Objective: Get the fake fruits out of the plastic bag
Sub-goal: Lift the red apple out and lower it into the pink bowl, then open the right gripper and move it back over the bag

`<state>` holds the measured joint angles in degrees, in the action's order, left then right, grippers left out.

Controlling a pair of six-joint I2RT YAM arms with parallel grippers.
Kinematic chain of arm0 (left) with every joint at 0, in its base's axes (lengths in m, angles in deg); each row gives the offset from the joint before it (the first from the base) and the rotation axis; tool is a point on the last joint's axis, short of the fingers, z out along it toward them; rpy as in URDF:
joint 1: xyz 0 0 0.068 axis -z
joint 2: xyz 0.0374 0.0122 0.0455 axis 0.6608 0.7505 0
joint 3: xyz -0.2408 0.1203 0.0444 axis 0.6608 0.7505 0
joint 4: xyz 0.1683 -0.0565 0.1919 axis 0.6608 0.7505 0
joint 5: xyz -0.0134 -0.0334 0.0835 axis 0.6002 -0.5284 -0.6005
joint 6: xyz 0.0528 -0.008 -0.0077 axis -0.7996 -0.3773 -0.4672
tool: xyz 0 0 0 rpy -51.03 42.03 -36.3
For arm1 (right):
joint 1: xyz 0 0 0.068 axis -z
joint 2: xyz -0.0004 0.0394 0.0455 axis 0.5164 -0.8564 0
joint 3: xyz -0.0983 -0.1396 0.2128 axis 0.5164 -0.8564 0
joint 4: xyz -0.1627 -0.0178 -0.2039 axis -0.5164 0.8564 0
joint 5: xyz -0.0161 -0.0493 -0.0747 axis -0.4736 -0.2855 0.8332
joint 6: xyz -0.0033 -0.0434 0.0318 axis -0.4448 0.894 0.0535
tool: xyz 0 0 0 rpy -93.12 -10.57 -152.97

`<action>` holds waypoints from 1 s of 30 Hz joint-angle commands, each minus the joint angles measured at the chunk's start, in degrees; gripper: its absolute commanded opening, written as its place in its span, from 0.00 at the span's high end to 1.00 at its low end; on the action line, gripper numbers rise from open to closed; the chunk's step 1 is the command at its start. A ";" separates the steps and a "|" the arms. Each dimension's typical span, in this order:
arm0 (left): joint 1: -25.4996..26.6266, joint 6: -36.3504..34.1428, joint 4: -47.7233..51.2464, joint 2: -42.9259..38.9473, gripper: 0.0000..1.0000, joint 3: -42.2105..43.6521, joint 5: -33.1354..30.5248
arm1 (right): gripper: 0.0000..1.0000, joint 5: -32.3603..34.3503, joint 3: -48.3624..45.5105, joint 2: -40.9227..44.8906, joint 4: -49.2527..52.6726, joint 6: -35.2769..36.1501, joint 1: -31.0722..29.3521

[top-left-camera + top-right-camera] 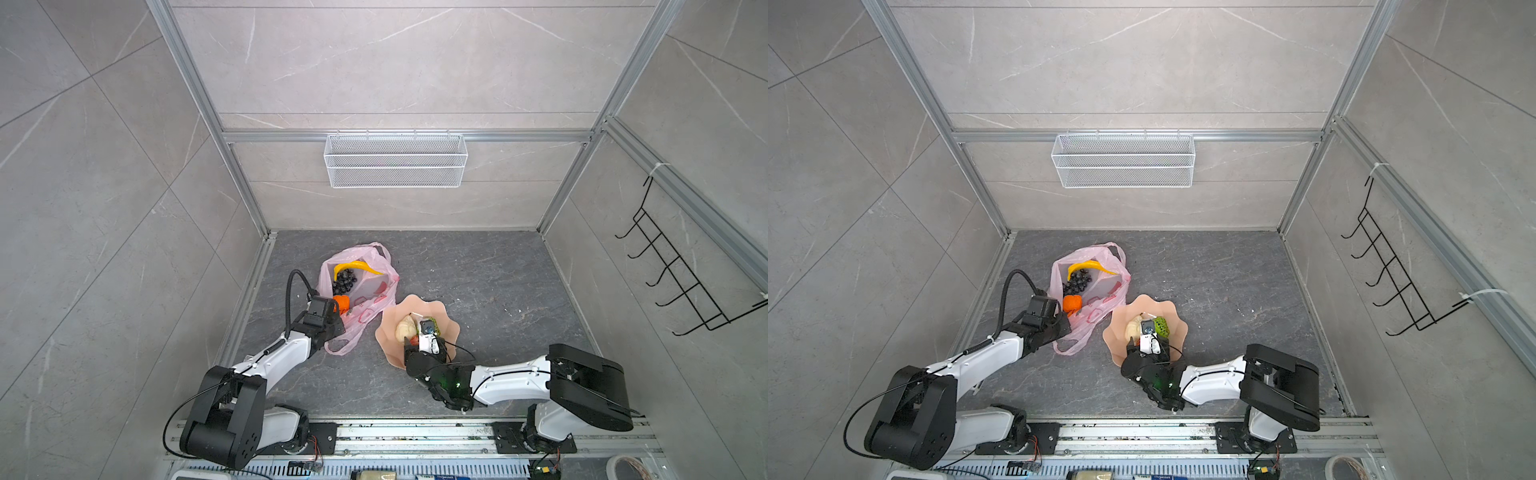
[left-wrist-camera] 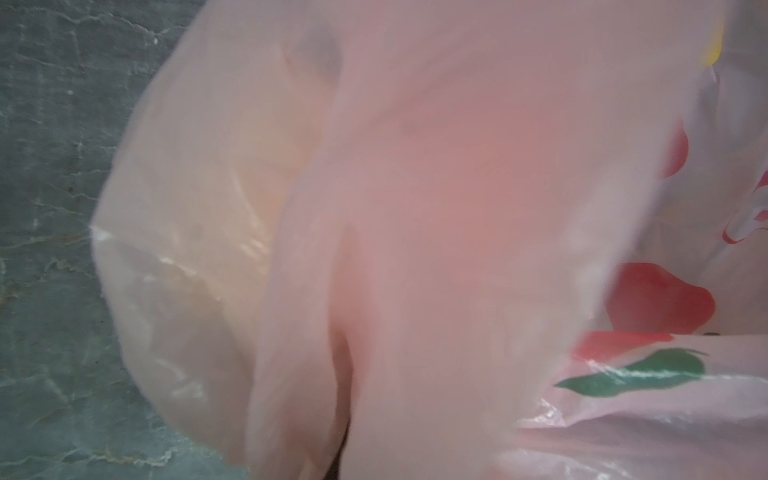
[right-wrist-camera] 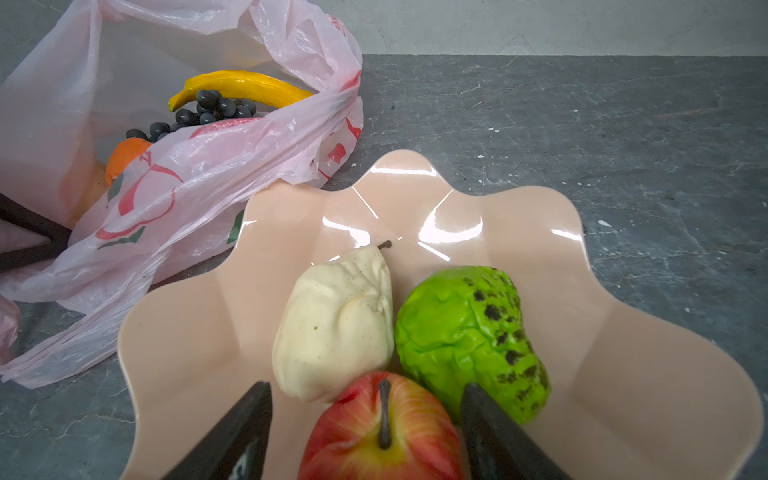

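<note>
**Fruit divided between bag (image 1: 368, 309) and plate (image 3: 415, 199) on a grey table (image 1: 478, 270).**
The bag lies slumped just beside the plate, on the left in both top views, with its mouth open. Inside it show a banana (image 3: 245, 85), grapes (image 3: 216, 106) and an orange (image 3: 124, 156). The left gripper (image 3: 58, 243) has its fingers clenched to a point and pinches the bag's film at the near edge, close to the orange; pink film fills most of the left wrist view. On the plate a cream pear (image 3: 332, 324), a bumpy green fruit (image 3: 461, 332) and a red apple (image 3: 382, 432) lie touching one another. The right gripper (image 3: 366, 385) stands over the plate's near side with its fingers released and spread, the apple between them. Whether either finger touches the apple cannot be told.
</note>
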<state>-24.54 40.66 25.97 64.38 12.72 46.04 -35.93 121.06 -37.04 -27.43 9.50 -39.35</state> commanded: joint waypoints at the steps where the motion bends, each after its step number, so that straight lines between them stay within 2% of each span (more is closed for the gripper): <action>1: -0.35 -1.24 -1.54 -1.07 1.00 0.33 0.63 | 0.25 2.15 0.11 2.58 1.74 -0.71 -0.35; 8: -0.32 -1.40 -1.68 -0.91 1.00 0.27 1.41 | 0.23 1.82 5.10 8.22 10.33 2.37 1.35; 13: -0.35 -0.36 -1.50 -1.64 1.00 0.89 2.61 | 0.24 -7.31 12.20 7.28 16.48 4.65 6.16; 18: -0.26 2.06 0.89 -3.66 1.00 1.29 3.74 | 0.25 -15.34 25.32 0.72 26.61 6.62 9.19; 19: -0.23 2.76 2.38 -4.23 0.96 0.94 3.32 | 0.25 -17.22 28.04 -1.16 28.36 6.92 9.70; 22: -0.24 4.88 8.64 -6.41 0.74 -1.00 0.28 | 0.25 -23.08 35.44 -6.46 32.11 7.90 10.77; 26: -0.24 8.56 15.78 -10.26 0.51 -3.18 -3.66 | 0.26 -29.02 46.48 -15.13 37.69 7.59 12.34; 30: -0.24 10.13 22.32 -12.79 0.32 -7.50 -7.88 | 0.26 -33.02 55.20 -22.33 40.71 6.55 13.91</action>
<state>-24.63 48.13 41.77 53.69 9.49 43.03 -63.84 171.90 -55.82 7.01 16.17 -26.47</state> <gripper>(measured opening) 0.664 0.736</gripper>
